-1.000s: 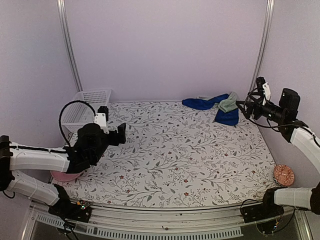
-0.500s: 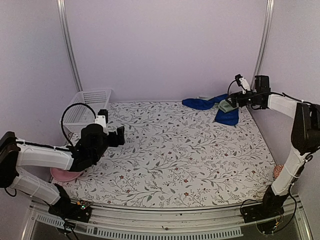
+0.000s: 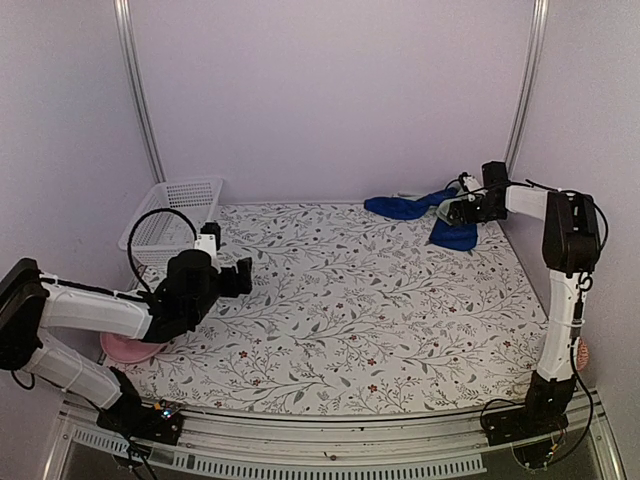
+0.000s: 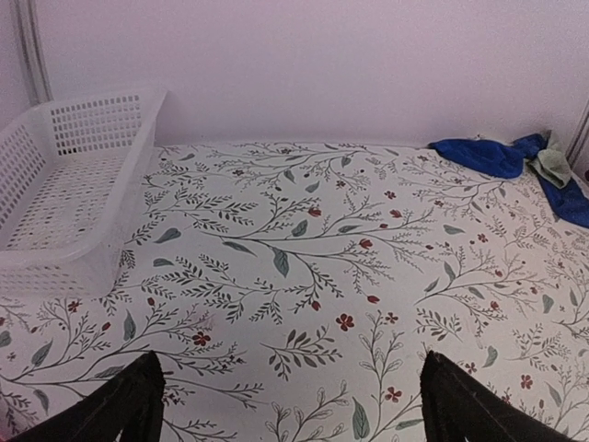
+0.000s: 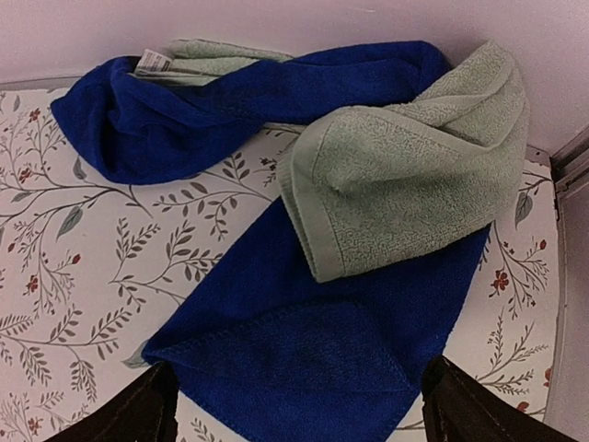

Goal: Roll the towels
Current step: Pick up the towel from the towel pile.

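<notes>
The right hand (image 3: 455, 211) is wide open, holding nothing. Just under it, the green towel (image 5: 405, 203) lies on the blue towel (image 5: 304, 331). It could grab both, since they are tangled.

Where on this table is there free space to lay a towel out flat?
The wide middle of the table is bare, from the basket and left gripper across to the right edge. The far right corner is crowded: the blue towel and green towel lie heaped together there, with the right gripper above them.
</notes>
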Available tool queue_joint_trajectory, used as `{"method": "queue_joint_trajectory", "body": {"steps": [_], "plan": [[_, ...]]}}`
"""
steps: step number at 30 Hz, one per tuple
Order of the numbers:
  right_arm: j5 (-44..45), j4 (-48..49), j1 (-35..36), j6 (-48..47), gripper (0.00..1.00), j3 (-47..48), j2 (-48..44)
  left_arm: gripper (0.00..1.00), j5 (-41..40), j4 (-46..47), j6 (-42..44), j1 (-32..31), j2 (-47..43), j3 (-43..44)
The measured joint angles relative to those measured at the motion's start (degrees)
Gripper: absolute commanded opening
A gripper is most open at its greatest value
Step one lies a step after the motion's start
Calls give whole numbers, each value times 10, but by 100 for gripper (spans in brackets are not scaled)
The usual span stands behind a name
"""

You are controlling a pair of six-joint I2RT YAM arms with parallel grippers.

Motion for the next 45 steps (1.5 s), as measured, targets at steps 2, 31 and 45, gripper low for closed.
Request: {"method": "queue_joint_trajectory", "body": {"steps": [2,31,45], "plan": [[13,-3,0,5,91,28,27,97,2,0,0,0,7,1],[154,6,14,-9,79,157,171,97,21,-17,-4,1,75,36],[156,27,15,-4,75,177,179,97,28,-18,-4,1,94,42]]}}
